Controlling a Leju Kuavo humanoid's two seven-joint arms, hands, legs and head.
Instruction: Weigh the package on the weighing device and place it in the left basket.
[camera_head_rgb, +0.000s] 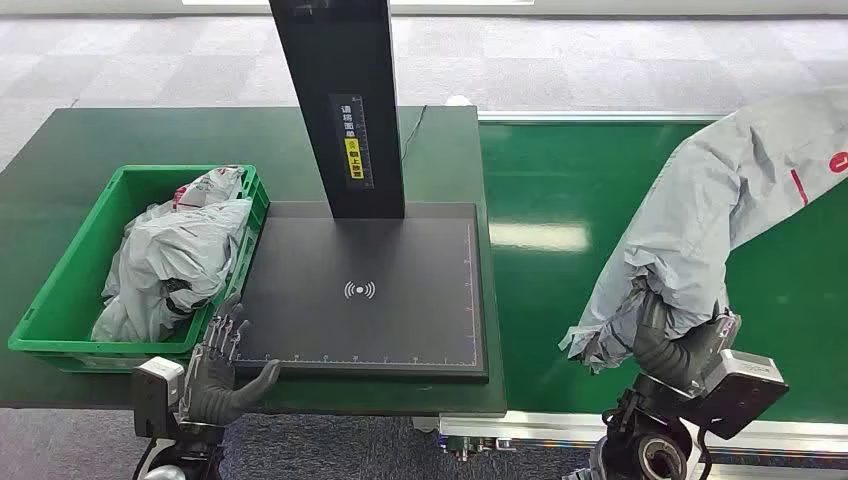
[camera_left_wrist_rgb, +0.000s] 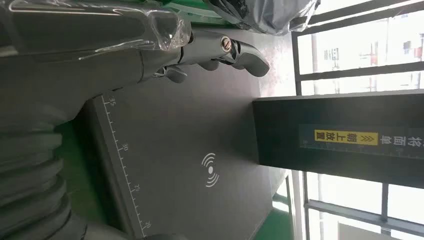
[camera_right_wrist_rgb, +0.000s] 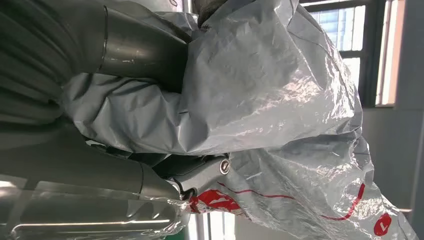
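Observation:
My right hand (camera_head_rgb: 672, 345) grips a large grey plastic package (camera_head_rgb: 715, 210) with red markings and holds it up above the green belt (camera_head_rgb: 560, 190), to the right of the scale. Up close, the crumpled package (camera_right_wrist_rgb: 280, 90) wraps around my right hand (camera_right_wrist_rgb: 145, 55), hiding most of its fingers. The black weighing platform (camera_head_rgb: 370, 290) with a white signal mark lies bare in the middle. My left hand (camera_head_rgb: 222, 370) hovers open at the platform's near left corner, fingers (camera_left_wrist_rgb: 235, 50) spread over the platform (camera_left_wrist_rgb: 175, 150). The green basket (camera_head_rgb: 60, 290) stands left of the scale.
Several grey packages (camera_head_rgb: 175, 255) fill the green basket. A tall black post (camera_head_rgb: 345, 100) with a yellow label rises from the back of the platform. The dark green table (camera_head_rgb: 100, 140) carries basket and scale.

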